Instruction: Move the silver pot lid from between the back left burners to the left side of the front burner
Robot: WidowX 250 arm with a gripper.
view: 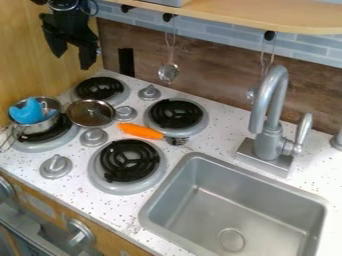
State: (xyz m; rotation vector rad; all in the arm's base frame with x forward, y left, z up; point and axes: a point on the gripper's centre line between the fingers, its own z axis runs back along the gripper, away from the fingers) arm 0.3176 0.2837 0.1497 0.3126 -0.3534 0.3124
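My black gripper (72, 50) hangs at the upper left, in front of the wooden side wall, fingers apart with nothing between them. It is above the back left burner (100, 88). Below it to the left, a small metal pot (48, 124) sits on the front left burner with a blue object (27, 112) inside. A round metal lid (91, 113) lies to the right of the pot. An orange-handled utensil (141, 131) rests between the two right burners, its dark end pointing right.
Grey knobs (94, 137) stand among the burners. The front right burner (129, 160) is beside the sink (234, 210). A tall faucet (268, 115) rises behind the sink. Utensils, including a ladle (168, 73), hang from hooks under the wooden shelf (267, 17).
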